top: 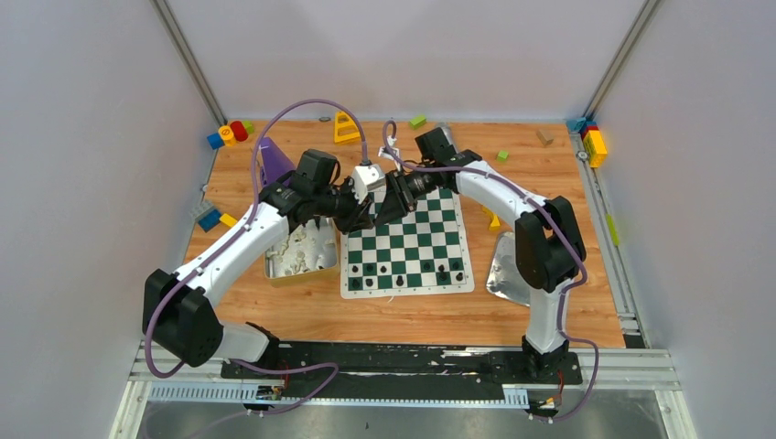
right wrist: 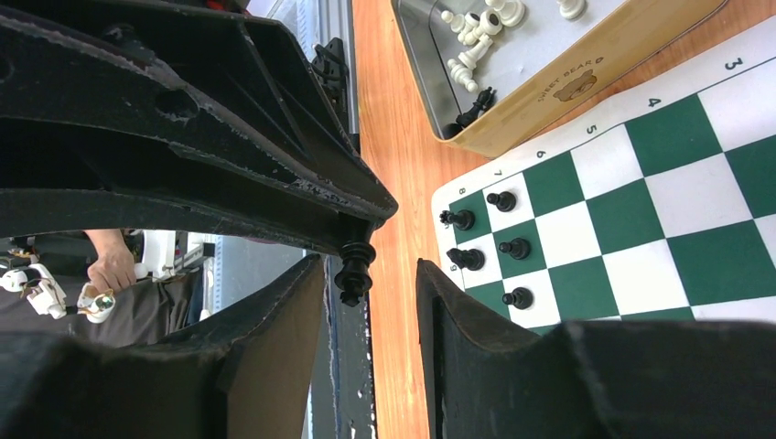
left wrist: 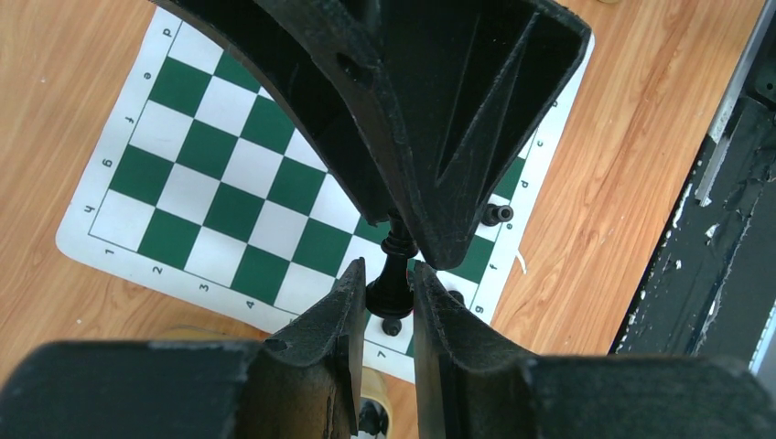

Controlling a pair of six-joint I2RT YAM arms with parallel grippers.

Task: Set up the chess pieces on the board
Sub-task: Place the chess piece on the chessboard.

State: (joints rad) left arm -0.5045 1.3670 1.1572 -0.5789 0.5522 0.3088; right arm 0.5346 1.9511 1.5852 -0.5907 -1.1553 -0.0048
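Mid-air handover above the board [left wrist: 229, 174]. Left gripper [left wrist: 386, 276] jaws clenched on the black chess piece [left wrist: 389, 294], its free end exposed between the right gripper [right wrist: 371, 270] jaws, which straddle it with gaps either side, gripping nothing yet.

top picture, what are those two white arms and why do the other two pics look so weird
Those are robot arms, a left arm and a right arm, bolted at the table's near edge, each with a two-finger gripper. That picture comes from a fixed camera above and behind them. The other two come from cameras on the wrists, so the black shapes are fingers up close. On the table lie a green and white chess board with black pieces, a tin of white pieces, a shiny metal tray and toy blocks. The left gripper holds a black chess piece; the right gripper stands open around it, not touching.
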